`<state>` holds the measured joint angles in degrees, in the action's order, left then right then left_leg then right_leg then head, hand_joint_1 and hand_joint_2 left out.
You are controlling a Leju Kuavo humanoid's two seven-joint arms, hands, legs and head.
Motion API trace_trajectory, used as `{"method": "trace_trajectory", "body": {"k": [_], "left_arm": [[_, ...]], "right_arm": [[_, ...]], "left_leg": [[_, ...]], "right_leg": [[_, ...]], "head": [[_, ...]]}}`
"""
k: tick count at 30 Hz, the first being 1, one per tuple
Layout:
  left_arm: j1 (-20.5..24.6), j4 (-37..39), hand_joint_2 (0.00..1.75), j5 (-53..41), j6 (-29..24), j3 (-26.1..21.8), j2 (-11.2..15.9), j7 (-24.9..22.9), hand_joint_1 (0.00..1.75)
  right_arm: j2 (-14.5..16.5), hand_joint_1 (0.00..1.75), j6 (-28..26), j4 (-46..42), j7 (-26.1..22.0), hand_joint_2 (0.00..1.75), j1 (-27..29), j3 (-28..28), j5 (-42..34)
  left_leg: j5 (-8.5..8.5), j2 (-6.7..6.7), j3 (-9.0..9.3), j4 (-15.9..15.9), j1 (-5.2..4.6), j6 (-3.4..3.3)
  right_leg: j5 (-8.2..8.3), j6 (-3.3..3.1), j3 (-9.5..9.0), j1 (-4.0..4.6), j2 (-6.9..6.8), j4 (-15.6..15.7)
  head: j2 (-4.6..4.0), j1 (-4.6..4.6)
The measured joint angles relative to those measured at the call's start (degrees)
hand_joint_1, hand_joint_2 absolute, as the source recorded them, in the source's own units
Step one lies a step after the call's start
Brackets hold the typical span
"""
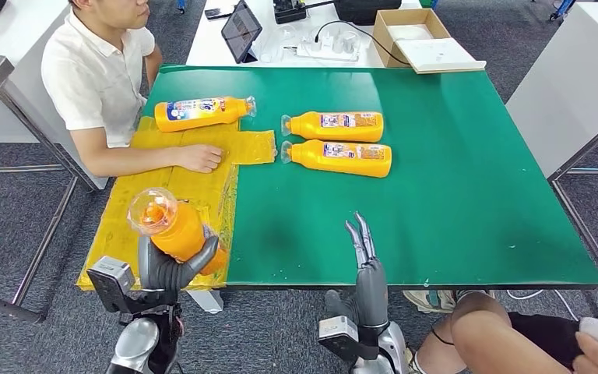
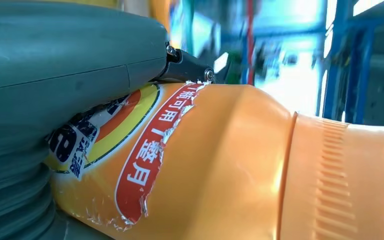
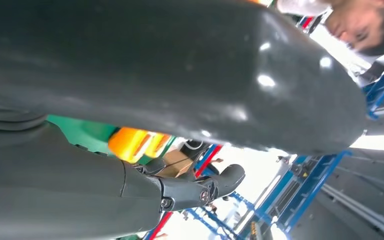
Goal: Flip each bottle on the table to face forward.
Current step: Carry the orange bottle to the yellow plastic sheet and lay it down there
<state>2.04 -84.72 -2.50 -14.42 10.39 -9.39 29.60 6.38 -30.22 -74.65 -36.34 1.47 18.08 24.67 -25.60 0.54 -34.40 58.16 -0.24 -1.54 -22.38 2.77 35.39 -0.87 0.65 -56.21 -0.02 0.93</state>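
The left hand (image 1: 173, 269) grips a bottle (image 1: 173, 226), raised cap-up above the yellow sheet; slipping would drop it onto the table. The right hand (image 1: 367, 265) is empty, fingers extended.

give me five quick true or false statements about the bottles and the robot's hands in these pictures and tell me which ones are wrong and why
1. The left hand holds an orange bottle. True.
2. The right hand also holds a bottle. False: it holds nothing, its fingers straight out over the near edge of the green table.
3. Three more bottles lie on their sides on the table. True: one by the seated person's hand, and a pair side by side, the farther one and the nearer one.
4. The pair lies on the yellow sheet. False: both lie on bare green table, beside the sheet.
5. The seated person's hand grips a bottle. False: it rests flat on the yellow sheet.
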Motion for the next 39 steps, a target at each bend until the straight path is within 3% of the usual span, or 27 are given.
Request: {"method": "trace_trajectory", "body": {"k": [4,6,8,14,25,27,29,31,37,39], "left_arm": [[1.8,0.5,1.75,-22.3,-14.4,-0.3,0.5,-2.4,1.75],[4.1,2.4,1.75,-37.4,-16.6,-0.1,1.2,-7.9,1.75],[6.7,5.6,1.75,-46.6,-15.6,0.4,1.9,-12.4,1.75],[10.6,11.8,1.75,-49.5,-15.0,1.2,2.5,-14.4,1.75],[11.8,14.9,1.75,-50.5,-14.2,1.7,3.0,-15.3,1.75],[15.2,19.6,1.75,-55.7,-9.3,2.7,2.9,-20.7,1.75],[21.4,29.7,1.75,-63.4,-1.2,4.1,2.5,-29.6,1.75],[26.3,39.0,1.75,-67.1,2.3,4.9,2.0,-34.2,1.75],[33.9,52.6,1.75,-67.5,1.0,5.9,0.7,-34.5,1.75],[35.1,54.7,1.75,-67.6,1.4,6.0,0.5,-34.5,1.07]], "right_arm": [[0.4,0.00,-1.3,0.0,-0.8,0.00,0.4,-1.5,0.0],[0.8,0.00,-1.4,0.0,-0.9,0.00,0.4,-2.1,0.0],[1.1,0.00,-1.3,-0.1,-0.8,0.00,0.4,-2.5,-0.1],[1.6,0.00,-1.0,-0.5,-0.6,0.00,0.4,-3.1,-0.1],[1.8,0.00,-0.6,-0.5,-0.5,0.00,0.4,-3.3,-0.2],[2.0,0.00,1.4,-0.4,0.4,0.00,0.1,-3.4,-0.4],[2.6,0.00,3.5,0.1,1.3,0.00,-0.9,-3.5,-0.5],[3.3,0.00,4.1,0.7,1.4,0.00,-1.9,-3.6,-0.4],[3.8,0.00,4.3,2.0,1.7,0.00,-2.8,-3.8,-0.3],[3.8,0.00,4.4,2.2,1.7,0.00,-2.9,-3.8,-0.3]], "left_leg": [[0.01,0.02,0.01,0.0,0.00,0.00],[0.02,0.06,0.02,0.0,0.00,0.00],[0.03,0.03,0.03,0.0,0.00,0.01],[0.04,-0.05,0.04,0.0,0.00,0.02],[0.03,-0.04,0.01,0.0,-0.01,0.02],[0.14,0.16,-0.06,0.0,-0.01,-0.04],[0.29,0.38,-0.17,0.0,-0.01,-0.05],[0.37,0.24,-0.20,0.0,-0.01,0.01],[0.44,0.24,-0.17,0.0,-0.01,0.00],[0.44,0.26,-0.16,0.0,-0.01,0.00]], "right_leg": [[0.00,0.00,0.01,0.00,0.00,0.0],[0.00,0.00,-0.01,0.00,-0.02,0.0],[0.02,0.00,-0.03,0.00,-0.02,0.0],[0.04,0.00,-0.01,0.00,0.01,0.0],[0.02,-0.01,0.09,0.00,0.01,0.0],[0.02,0.00,0.11,0.00,-0.14,0.0],[0.11,-0.03,0.10,-0.01,-0.33,0.0],[0.26,-0.06,0.15,-0.01,-0.27,0.0],[0.30,-0.04,0.06,-0.02,-0.28,0.0],[0.28,-0.05,0.04,-0.02,-0.28,0.0]], "head": [[0.00,0.01],[0.00,0.01],[0.00,0.00],[0.00,0.01],[0.00,-0.01],[0.00,0.02],[0.00,0.09],[0.00,0.05],[0.00,-0.04],[0.00,-0.03]]}}
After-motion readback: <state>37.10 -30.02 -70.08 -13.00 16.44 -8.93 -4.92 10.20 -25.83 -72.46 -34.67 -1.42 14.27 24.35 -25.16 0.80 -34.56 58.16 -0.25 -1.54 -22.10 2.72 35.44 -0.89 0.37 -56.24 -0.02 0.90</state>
